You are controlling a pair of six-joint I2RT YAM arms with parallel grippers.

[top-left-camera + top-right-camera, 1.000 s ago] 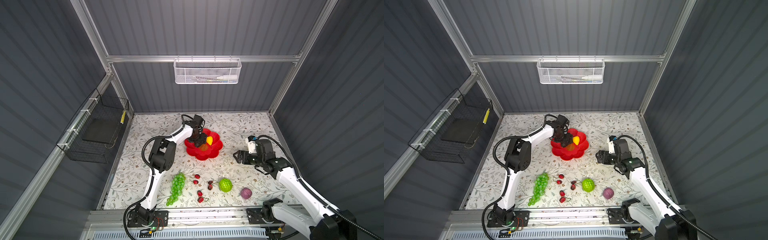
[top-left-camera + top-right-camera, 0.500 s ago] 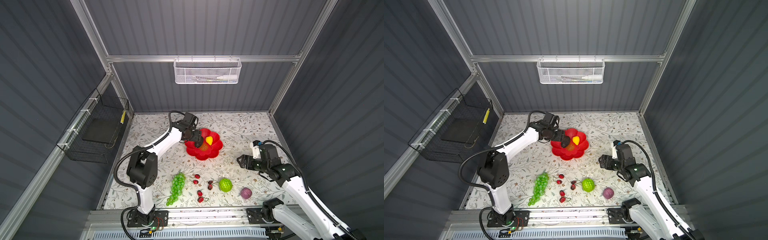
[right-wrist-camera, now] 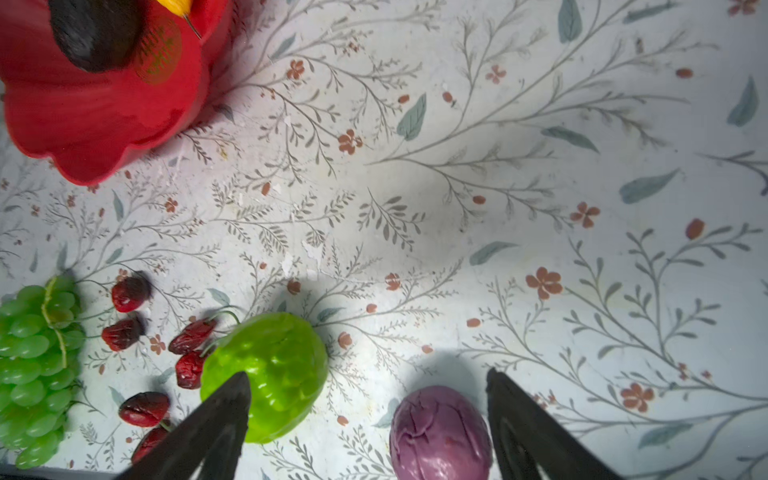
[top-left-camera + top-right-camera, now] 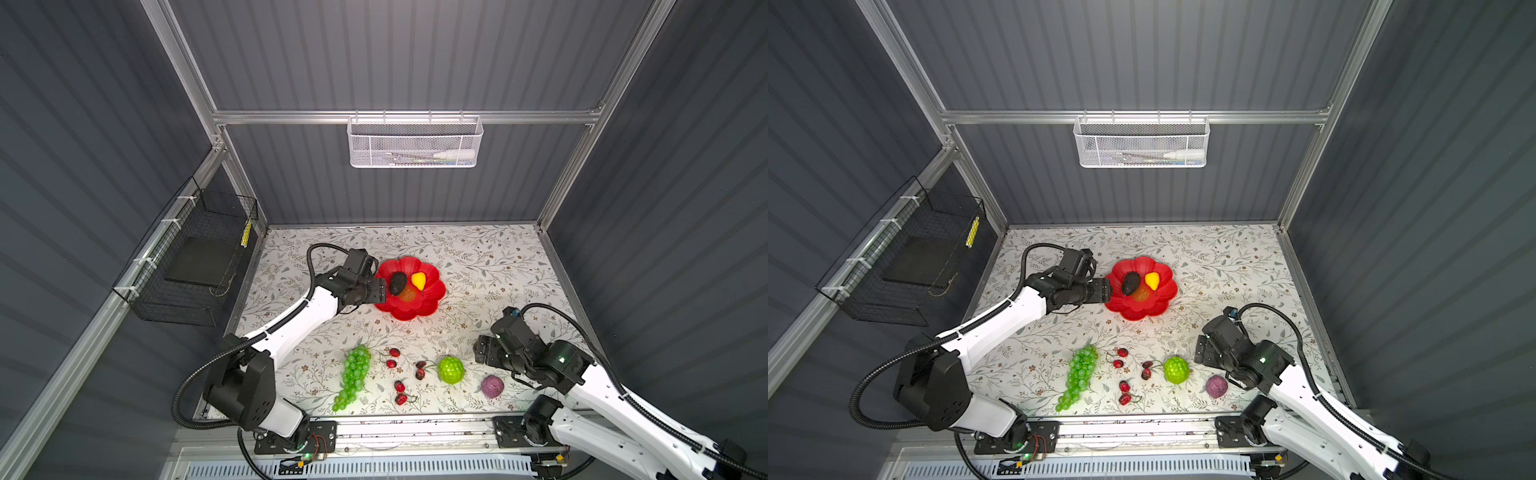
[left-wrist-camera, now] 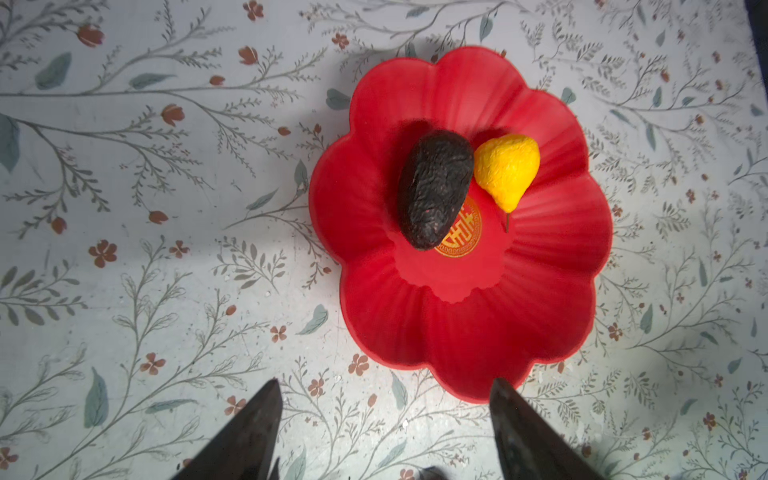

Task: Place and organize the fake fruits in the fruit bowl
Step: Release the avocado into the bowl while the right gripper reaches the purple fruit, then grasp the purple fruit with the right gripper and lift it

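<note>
Avocado is in the fruit bowl, lying against the yellow pear and partly over the gold emblem. My left gripper has backed off. The bowl rim is now just ahead of the fingertips, jaws spread, nothing in them. Two fruits done.

My right gripper has swung toward the loose fruit, spread wide, empty. Purple round fruit sits between its fingers, bumpy green ball by one finger, cherries and grape bunch beyond. Purple looks next.
</note>
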